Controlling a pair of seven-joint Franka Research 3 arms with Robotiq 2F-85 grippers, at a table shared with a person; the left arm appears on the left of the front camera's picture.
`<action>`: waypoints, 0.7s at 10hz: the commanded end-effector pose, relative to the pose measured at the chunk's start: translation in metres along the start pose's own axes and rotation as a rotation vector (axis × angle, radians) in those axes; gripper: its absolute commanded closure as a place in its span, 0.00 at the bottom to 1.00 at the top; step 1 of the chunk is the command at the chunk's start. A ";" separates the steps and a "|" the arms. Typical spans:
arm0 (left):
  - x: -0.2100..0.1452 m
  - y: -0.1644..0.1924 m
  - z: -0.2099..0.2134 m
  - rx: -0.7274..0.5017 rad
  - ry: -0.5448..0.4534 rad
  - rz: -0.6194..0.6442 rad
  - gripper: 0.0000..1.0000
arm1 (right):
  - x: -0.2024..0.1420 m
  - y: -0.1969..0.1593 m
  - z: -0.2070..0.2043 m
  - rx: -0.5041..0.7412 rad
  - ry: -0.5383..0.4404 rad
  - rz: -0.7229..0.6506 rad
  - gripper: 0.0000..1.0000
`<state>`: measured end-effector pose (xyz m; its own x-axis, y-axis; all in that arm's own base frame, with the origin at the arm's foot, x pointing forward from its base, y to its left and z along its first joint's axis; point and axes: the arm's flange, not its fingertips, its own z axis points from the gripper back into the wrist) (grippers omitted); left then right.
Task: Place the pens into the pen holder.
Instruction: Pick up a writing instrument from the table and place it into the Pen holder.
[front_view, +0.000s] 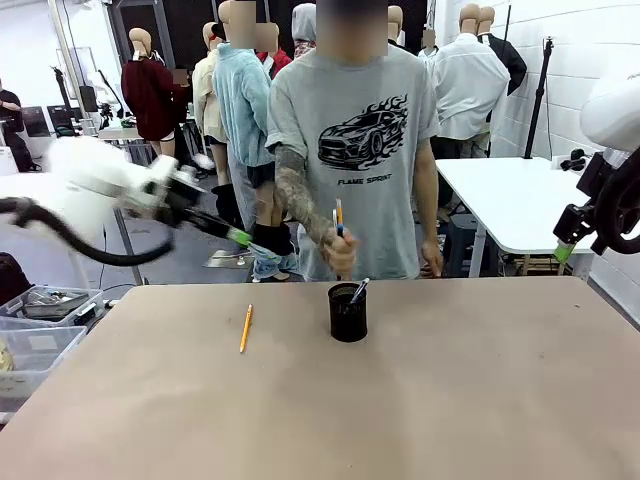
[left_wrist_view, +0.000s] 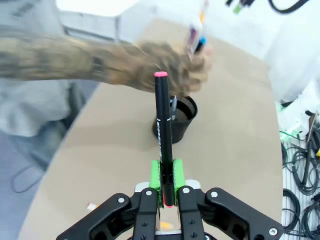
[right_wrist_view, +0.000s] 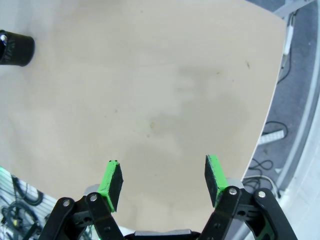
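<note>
The brown tabletop (front_view: 480, 400) carried few things, and a person (front_view: 350, 150) in a grey printed T-shirt stood at its far edge. The person's hand (front_view: 342, 252) hung just above the pen holder (front_view: 347, 313), gripping two pens (front_view: 338, 217) upright, one with an orange shaft and one with blue on it.

The left hand (front_view: 240, 237) was raised in the air above the tabletop, to the left of the person's forearm and pointing toward it. In its wrist view the left hand (left_wrist_view: 166, 175) was drawn narrow, its green pads clamped on the lower end of a dark pen (left_wrist_view: 163, 125). That pen ran straight out along the fingers, and its pink-red end lay before the person's hand in the picture; contact could not be told. The pen holder (left_wrist_view: 176, 122) stood below and beyond the pen, on the tabletop.

The right hand (front_view: 563, 252) hung high at the right side, spread wide and holding nothing (right_wrist_view: 162, 177), well apart from the pen holder (right_wrist_view: 15, 49).

The black mesh pen holder stood near the tabletop's middle, with one pen (front_view: 358, 290) leaning inside it. A yellow pencil (front_view: 246, 328) lay flat to its left, apart from both hands.
</note>
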<state>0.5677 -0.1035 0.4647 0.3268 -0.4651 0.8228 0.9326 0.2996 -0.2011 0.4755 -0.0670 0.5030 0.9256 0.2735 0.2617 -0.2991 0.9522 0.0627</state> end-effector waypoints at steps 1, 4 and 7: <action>-0.053 -0.042 0.106 0.144 -0.108 -0.017 1.00 | 0.000 0.000 -0.001 0.004 -0.015 0.017 0.17; -0.084 -0.045 0.151 0.224 -0.321 0.021 1.00 | 0.000 0.000 -0.001 0.004 -0.015 0.017 0.17; -0.066 -0.027 0.116 0.139 -0.356 0.041 1.00 | 0.000 0.000 -0.001 0.004 -0.015 0.017 0.17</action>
<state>0.4837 0.0347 0.4794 0.2955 -0.1407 0.9449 0.8570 0.4762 -0.1971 0.4754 -0.0668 0.5034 0.9248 0.2752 0.2629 -0.3010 0.9516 0.0627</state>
